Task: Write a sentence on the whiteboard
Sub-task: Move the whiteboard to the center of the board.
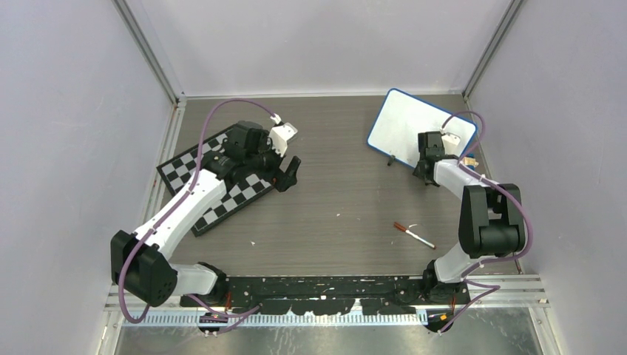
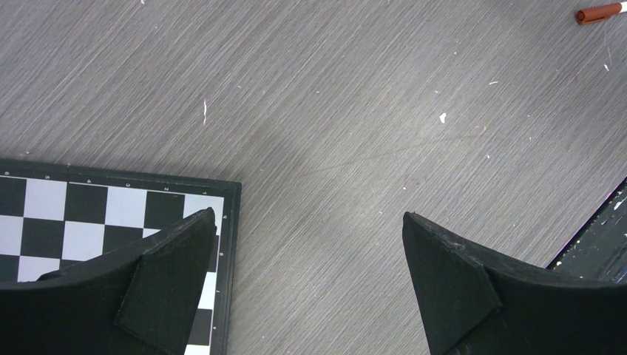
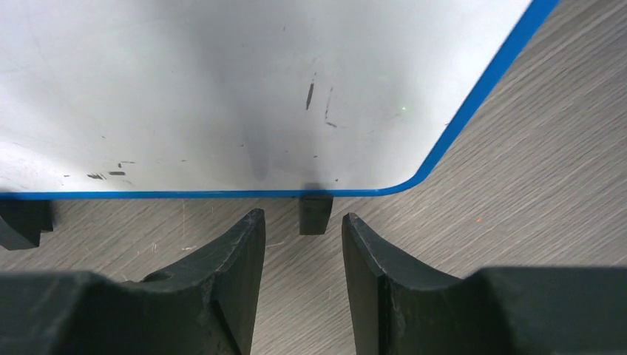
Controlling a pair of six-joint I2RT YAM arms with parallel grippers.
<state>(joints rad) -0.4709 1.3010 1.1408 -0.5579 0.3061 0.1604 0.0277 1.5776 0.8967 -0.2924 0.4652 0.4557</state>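
The whiteboard (image 1: 412, 127), white with a blue frame, lies at the back right. In the right wrist view its surface (image 3: 222, 89) carries only faint smudges and small dark marks; no written sentence shows. My right gripper (image 1: 426, 166) sits at the board's near edge. Its jaws (image 3: 302, 222) are partly open and empty, with a black clip foot (image 3: 316, 212) just beyond the fingertips. A marker (image 1: 415, 235) with a brownish-red cap lies on the table in front of the right arm. My left gripper (image 1: 290, 174) is wide open and empty (image 2: 309, 222).
A black-and-white chessboard (image 1: 181, 171) lies at the left under my left arm; its corner shows in the left wrist view (image 2: 74, 214). The marker's red end (image 2: 599, 12) shows at that view's top right. Grey walls enclose the table on three sides.
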